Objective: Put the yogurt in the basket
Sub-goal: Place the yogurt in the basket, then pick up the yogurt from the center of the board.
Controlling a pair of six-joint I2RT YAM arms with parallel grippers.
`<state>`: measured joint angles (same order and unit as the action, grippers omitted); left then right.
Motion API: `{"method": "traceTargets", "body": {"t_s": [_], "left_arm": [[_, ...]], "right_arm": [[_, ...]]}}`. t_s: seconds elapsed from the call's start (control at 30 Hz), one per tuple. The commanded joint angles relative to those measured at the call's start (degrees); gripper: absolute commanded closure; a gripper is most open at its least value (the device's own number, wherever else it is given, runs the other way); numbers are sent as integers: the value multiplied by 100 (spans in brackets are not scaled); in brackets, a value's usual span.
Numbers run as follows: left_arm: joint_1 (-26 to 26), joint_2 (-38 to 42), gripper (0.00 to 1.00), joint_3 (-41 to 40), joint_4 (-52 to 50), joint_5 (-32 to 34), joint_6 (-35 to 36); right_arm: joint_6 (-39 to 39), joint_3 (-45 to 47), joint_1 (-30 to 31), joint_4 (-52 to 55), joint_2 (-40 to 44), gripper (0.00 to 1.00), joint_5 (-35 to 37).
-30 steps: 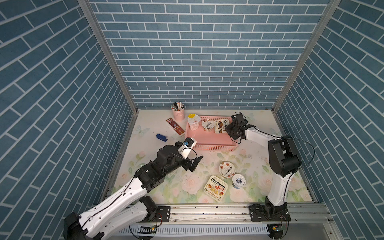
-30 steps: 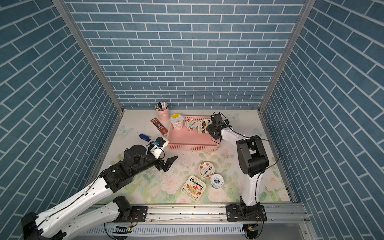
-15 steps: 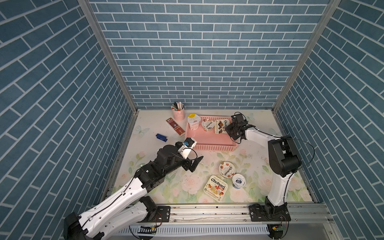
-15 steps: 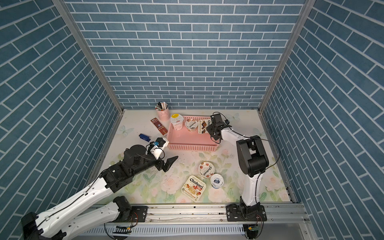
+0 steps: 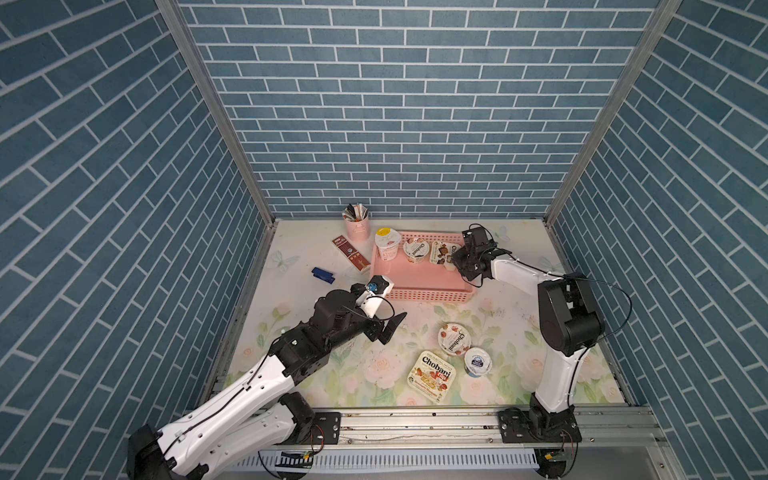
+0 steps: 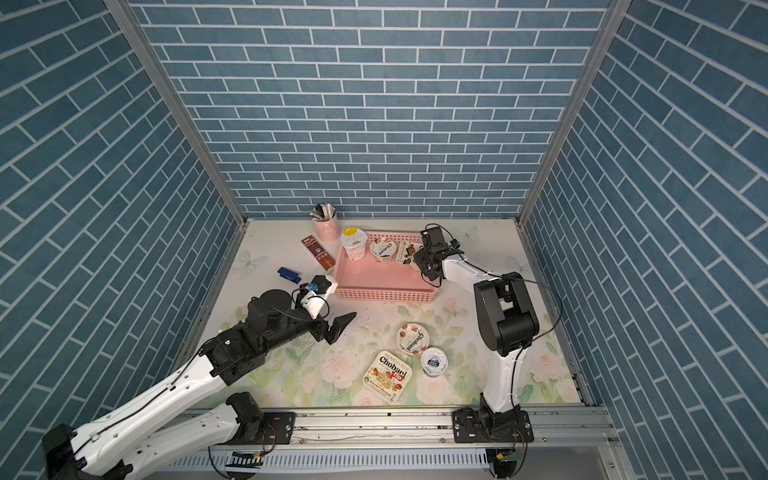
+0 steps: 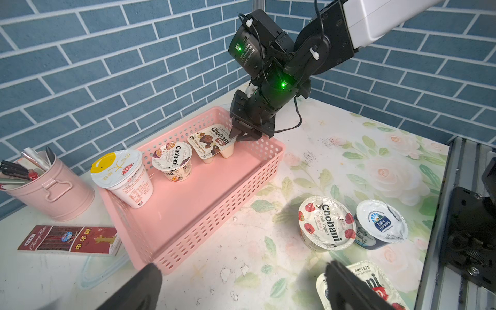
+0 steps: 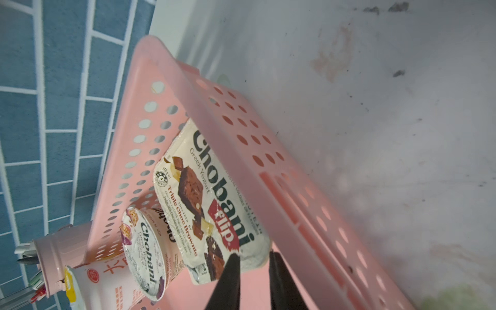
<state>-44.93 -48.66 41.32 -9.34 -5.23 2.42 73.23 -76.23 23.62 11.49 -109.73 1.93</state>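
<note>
Resting barely parted astride the chocolate Flip cup (image 7: 212,143), gripping nothing, the right hand (image 7: 241,137) could snag its rim and tip it.

Both top views look down from high at the whole table (image 5: 415,332); wrist views sit close, sharing the basket (image 7: 220,212).

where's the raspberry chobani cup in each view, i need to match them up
In a top view: raspberry Chobani cup on the table, on the robot's side of the pink basket.
In a top view: the cup, next to the blue-white cup.
Left wrist: the cup beside the blue-white cup, outside the basket.
Right wrist: not in it.
Shared landmark: the pink basket.
</note>
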Motion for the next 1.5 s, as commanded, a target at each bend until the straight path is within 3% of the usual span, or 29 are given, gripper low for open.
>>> {"method": "traceTargets", "body": {"t_s": [0.0,0.3,0.4,0.6,0.83,1.03,1.23,1.47], "left_arm": [[-26,-8,0,26,-27,-30,66],[-25,7,0,29,-48,-28,60],[-25,38,0,19,-50,-4,49],[-25,79,0,29,-66,51,40],[-25,273,0,25,-32,405,-43],[-25,444,0,34,41,638,-237],[-25,533,0,65,143,760,-484],[-25,411,0,307,208,874,-697]], "right_arm": [[-28,-117,29,148,229,75,208],[-412,-368,49,208,154,75,261],[-914,-568,115,368,171,80,341],[-2005,-477,126,486,355,100,13],[-3875,-70,134,501,1060,100,-854],[-4877,487,134,748,2152,100,-1564],[-4922,1556,165,938,3207,100,-2249],[-4594,2815,508,1050,4329,100,-2397]]}}
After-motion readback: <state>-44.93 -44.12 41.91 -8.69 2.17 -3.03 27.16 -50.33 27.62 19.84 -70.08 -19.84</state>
